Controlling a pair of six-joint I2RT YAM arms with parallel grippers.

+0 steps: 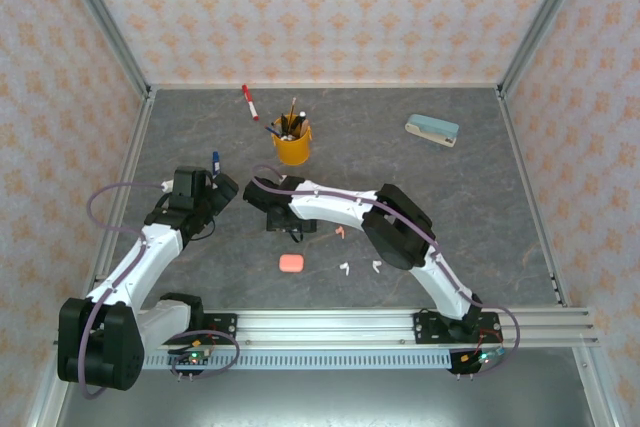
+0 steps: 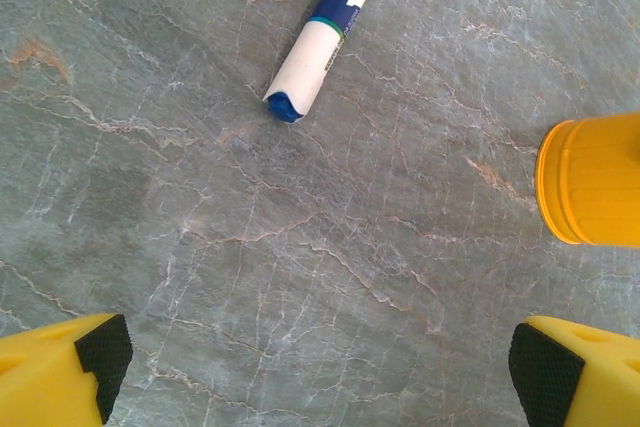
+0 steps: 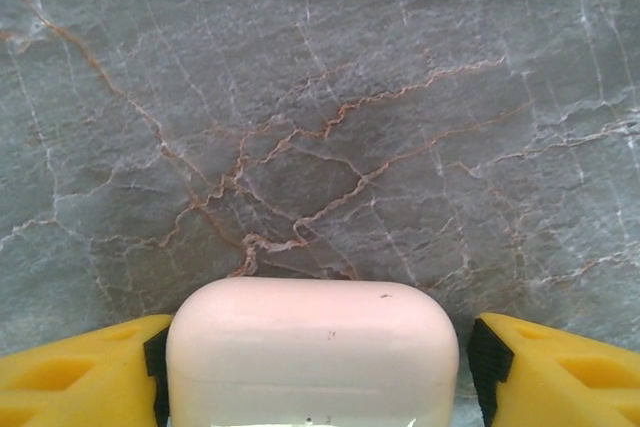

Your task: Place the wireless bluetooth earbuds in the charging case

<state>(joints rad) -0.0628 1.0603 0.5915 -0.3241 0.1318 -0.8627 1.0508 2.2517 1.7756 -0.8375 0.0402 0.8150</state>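
Between right gripper (image 3: pixel 320 365) jaws: white case (image 3: pixel 310 332), grip unclear | left gripper (image 2: pixel 322 362) spread | cup (image 1: pixel 292 153): pens (image 1: pixel 291 123)

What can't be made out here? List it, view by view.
Right wrist view: pale case, its near part cut off by the bottom edge.
Top view: earbuds, too small to tell which way they lie.
Left wrist view: marker, cut off by the top edge; yellow cup, by the right edge.

The bench (image 1: pixel 480 207) is grey marble veined in rust. The cup (image 1: pixel 292 150) is yellow; the marker (image 2: pixel 320 42) left of it is blue and white. The case (image 3: pixel 312 352) is white, the right claw's fingers (image 3: pixel 70 377) yellow with black pads (image 3: pixel 487 362).
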